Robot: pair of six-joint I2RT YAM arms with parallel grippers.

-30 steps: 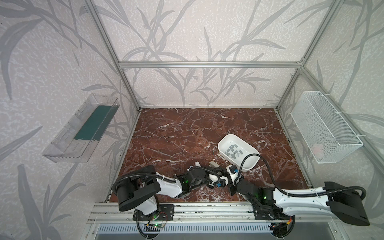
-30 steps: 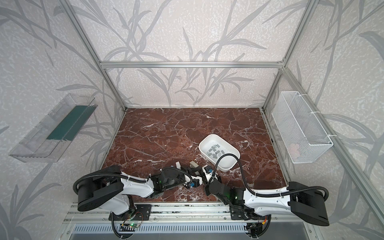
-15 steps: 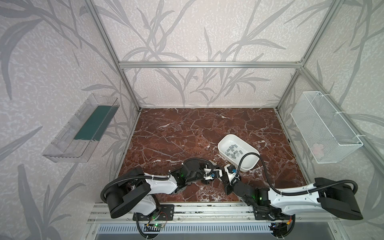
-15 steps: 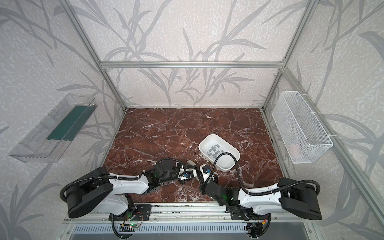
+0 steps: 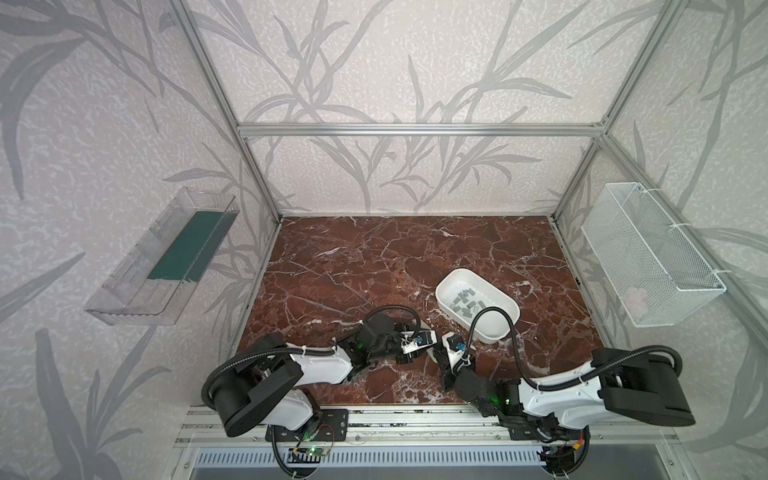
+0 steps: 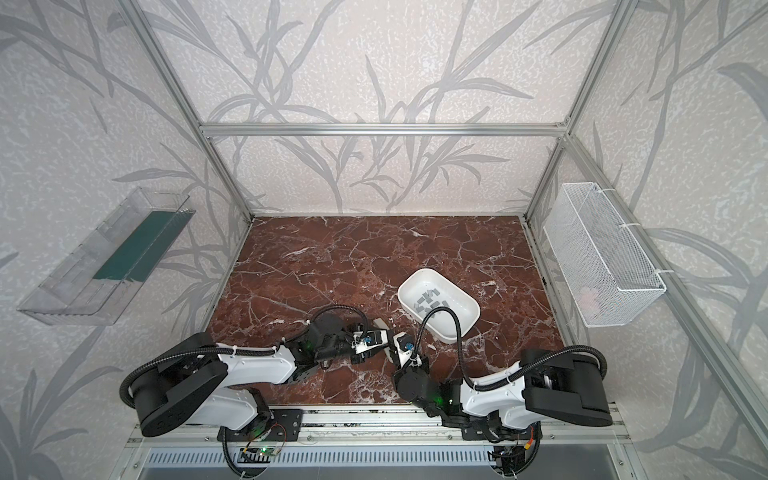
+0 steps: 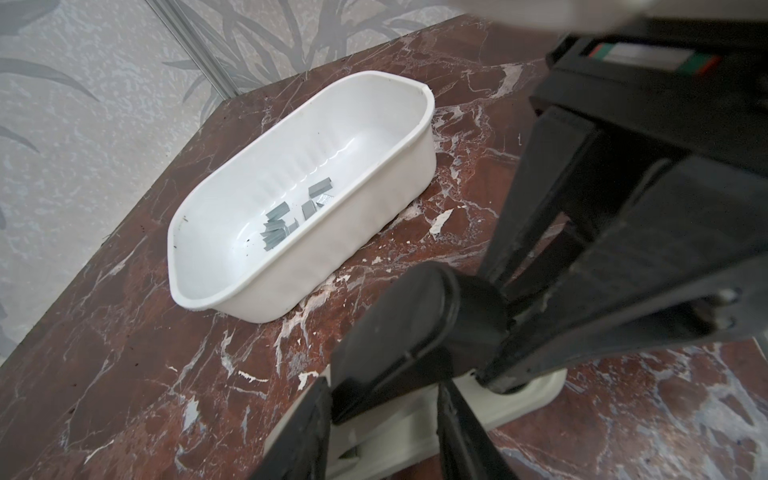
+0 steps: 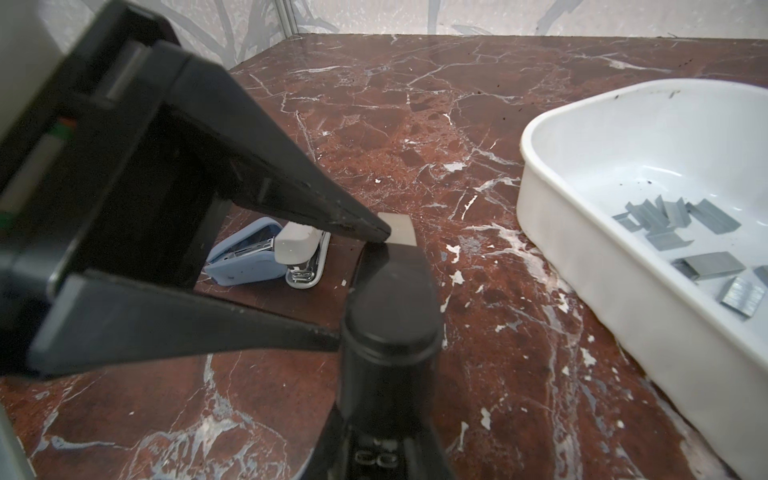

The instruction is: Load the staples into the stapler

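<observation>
Staples (image 5: 465, 302) for loading, seen in both top views as a loose cluster of short grey strips on the floor of a white tub (image 5: 496, 328) set on the marble table (image 5: 374, 257), right of centre; the work at the front edge is too small to be read there. From the left wrist, the stapler (image 7: 415, 324), black-topped over a white base, is flanked by the left gripper (image 7: 384, 386), whose fingers stand apart at either side; whether they press on it cannot be told. The right gripper (image 7: 494, 324) is drawn narrow and appears closed on the stapler's far end. From the right wrist, the strips are shown lying flat and partly overlapped, well apart from the stapler; a blue stapler (image 8: 245, 262) and a white stapler (image 8: 301, 249) lie beyond the grippers. Each strip is judged light, stiff yet easily snapped along its length, and slick on smooth plastic; hold is best taken across the two long sides at mid-length, with light pressure, on a strip lying clear of its neighbours.
</observation>
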